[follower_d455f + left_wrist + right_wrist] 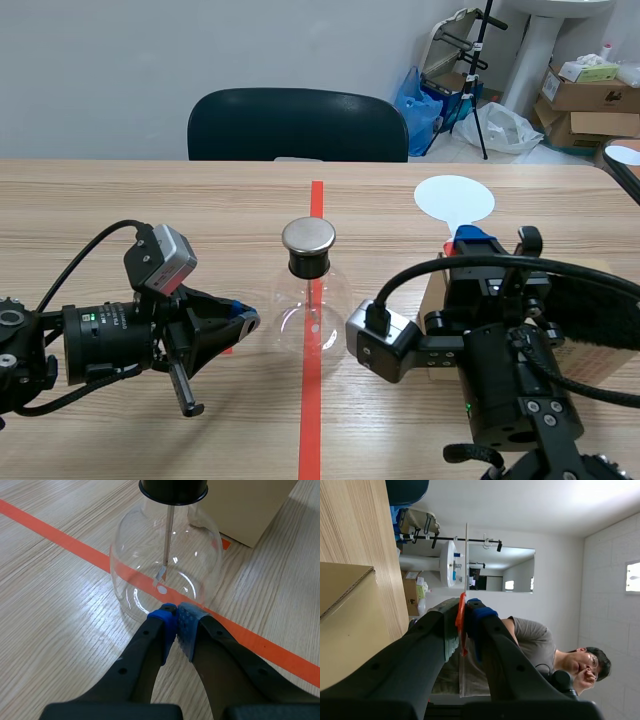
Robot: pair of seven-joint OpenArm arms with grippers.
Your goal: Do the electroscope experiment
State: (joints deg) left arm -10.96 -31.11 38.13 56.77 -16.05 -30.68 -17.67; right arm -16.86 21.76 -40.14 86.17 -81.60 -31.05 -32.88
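On the wooden counter (150, 200), my closed, empty left hand (176, 612) is just short of the round clear glass flask (312, 312); my right hand (464, 612), pinching the white round-headed paddle (455, 198), should near the silver cap (308, 235) slowly.

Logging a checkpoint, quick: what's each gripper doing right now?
Left gripper: fingers shut on nothing, tips just short of the glass flask.
Right gripper: shut on the white paddle.
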